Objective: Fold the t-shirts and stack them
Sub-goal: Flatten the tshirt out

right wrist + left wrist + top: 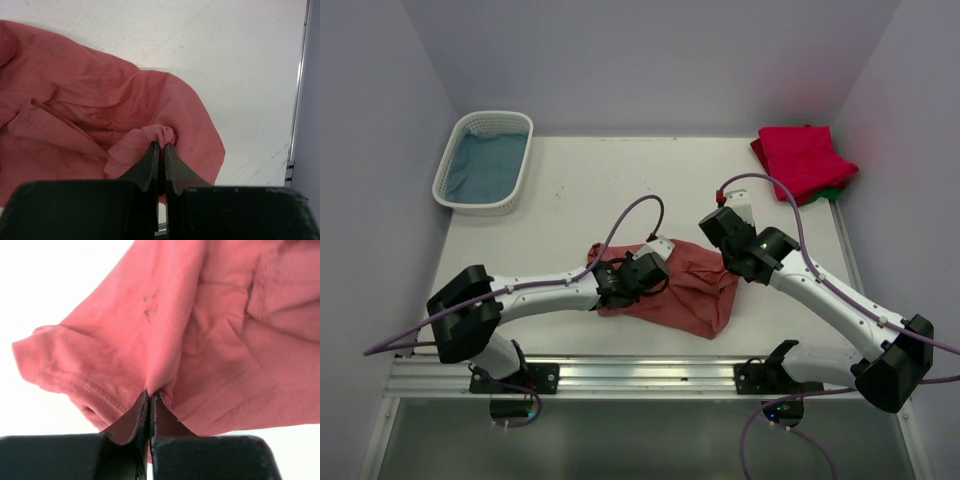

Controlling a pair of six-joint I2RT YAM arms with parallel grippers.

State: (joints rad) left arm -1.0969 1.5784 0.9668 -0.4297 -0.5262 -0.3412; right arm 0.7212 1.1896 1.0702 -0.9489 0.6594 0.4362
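Note:
The dusty salmon-red t-shirt (688,293) lies crumpled at the table's middle front, between both arms. My left gripper (655,272) is shut on a fold of it near a sleeve (150,390). My right gripper (728,262) is shut on a bunched edge of the same shirt (161,137). A folded crimson-pink t-shirt (803,158) lies at the back right, on top of a green t-shirt (835,190) of which only an edge shows.
A white lattice basket (448,186) with blue cloth (485,165) inside stands at the back left. The table's front edge (299,90) runs close to the shirt. Walls enclose the table on the left, back and right.

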